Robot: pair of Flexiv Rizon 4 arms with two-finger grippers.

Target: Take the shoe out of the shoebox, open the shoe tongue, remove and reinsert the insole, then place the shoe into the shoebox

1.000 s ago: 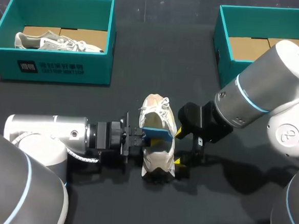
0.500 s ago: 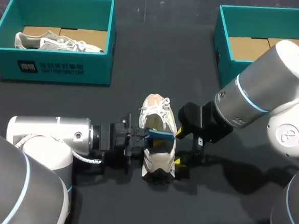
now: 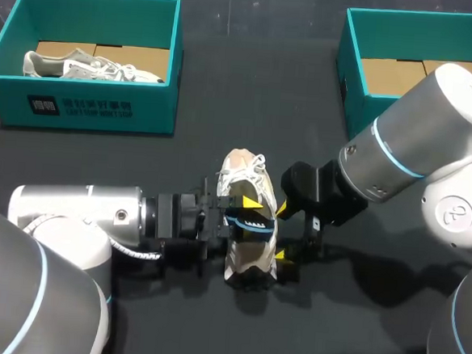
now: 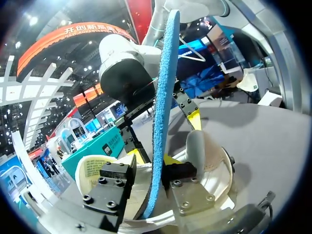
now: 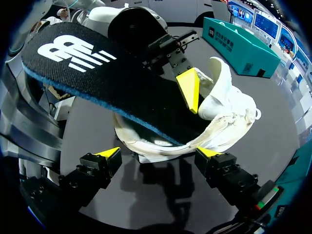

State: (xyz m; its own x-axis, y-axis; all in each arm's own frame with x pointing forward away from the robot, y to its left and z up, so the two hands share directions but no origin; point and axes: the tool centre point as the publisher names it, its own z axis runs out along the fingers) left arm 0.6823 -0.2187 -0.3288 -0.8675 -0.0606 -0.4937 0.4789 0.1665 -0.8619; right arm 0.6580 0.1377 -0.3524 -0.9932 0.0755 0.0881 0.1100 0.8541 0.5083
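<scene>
Overall: white shoe is outside both boxes, sole down on the dark counter at the middle, toe far, heel near.
Insole: black on top, blue beneath; one end sits in the shoe's opening, the rest slants up and out of it.
Left hand: comes in from the left over the shoe's opening; fingers part open around the insole, one on each side.
Right hand: just beside the shoe's right side; fingers spread wide apart, gripping nothing, one tip by the heel, the other further along the side.
Left shoebox: teal, far left, well apart from the shoe; a second shoe lies in it.
Right shoebox: teal, far right; brown card shows on its floor; the near part is hidden by the right arm.
</scene>
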